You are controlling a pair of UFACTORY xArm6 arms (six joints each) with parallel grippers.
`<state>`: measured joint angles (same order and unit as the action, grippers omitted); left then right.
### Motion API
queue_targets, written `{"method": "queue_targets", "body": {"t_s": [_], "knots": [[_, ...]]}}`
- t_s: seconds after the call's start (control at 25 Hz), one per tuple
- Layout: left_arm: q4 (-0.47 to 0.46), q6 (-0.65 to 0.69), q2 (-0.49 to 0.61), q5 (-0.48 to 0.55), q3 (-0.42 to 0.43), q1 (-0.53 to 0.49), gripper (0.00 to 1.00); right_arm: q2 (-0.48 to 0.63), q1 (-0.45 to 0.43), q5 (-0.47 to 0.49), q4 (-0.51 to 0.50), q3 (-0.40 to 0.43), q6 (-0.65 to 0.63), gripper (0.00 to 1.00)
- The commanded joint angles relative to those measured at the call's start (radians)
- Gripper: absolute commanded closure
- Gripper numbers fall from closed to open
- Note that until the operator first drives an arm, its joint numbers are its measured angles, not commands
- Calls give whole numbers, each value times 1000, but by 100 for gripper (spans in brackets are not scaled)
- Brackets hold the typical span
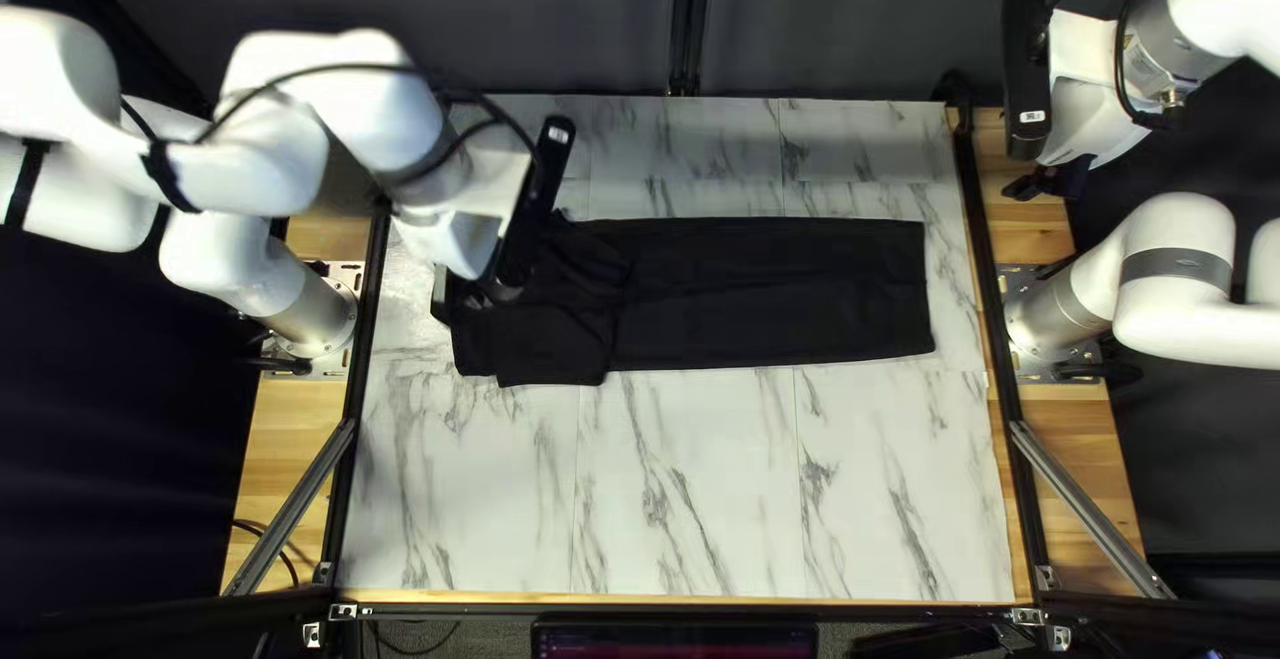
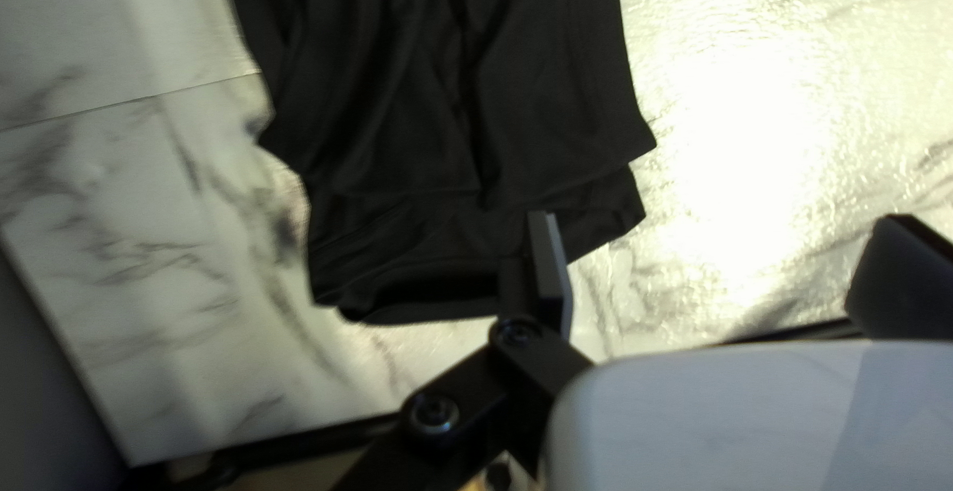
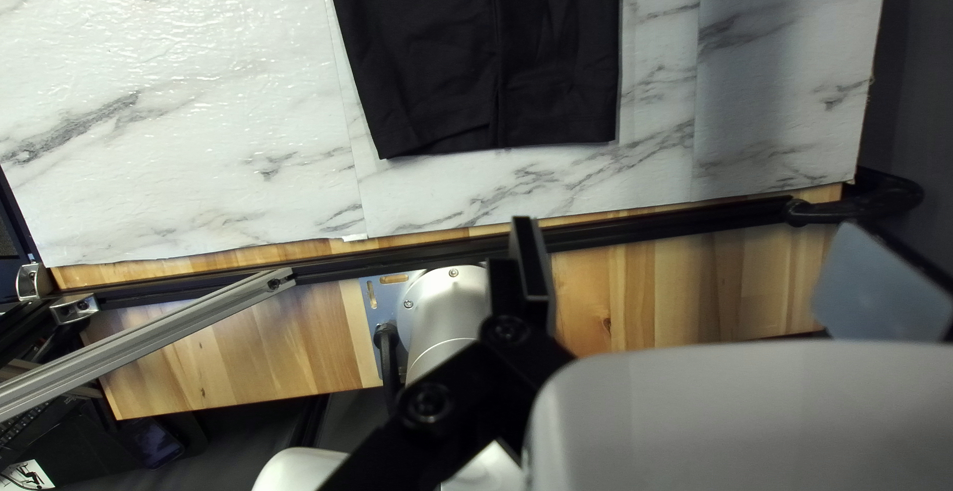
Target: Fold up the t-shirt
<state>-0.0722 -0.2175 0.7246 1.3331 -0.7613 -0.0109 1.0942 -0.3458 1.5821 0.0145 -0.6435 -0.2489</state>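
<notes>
Altogether, one t-shirt (image 1: 774, 293) lies on one table (image 1: 707, 486), left gripper (image 1: 470, 297) and right gripper (image 1: 1047, 185) both with jaws parted.

In the top left view the robot's left arm (image 1: 360, 126) is blurred and hides part of the black t-shirt (image 1: 787, 293) — its folds there cannot be told. Both wrist views cut the t-shirt off; the right arm (image 1: 1180, 239) and a screen (image 1: 674, 642) pass the top left view's edges
</notes>
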Motion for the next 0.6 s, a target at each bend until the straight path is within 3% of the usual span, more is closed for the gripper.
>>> {"method": "queue_targets", "body": {"t_s": [0.04, 0.24, 0.6], "knots": [[37, 26, -12, 82, -91, -8, 0, 0, 0, 0, 0, 0, 0, 0], [66, 62, -56, 8, -80, -20, 0, 0, 0, 0, 0, 0, 0, 0], [90, 96, -50, 0, -65, -16, 0, 0, 0, 0, 0, 0, 0, 0]]}}
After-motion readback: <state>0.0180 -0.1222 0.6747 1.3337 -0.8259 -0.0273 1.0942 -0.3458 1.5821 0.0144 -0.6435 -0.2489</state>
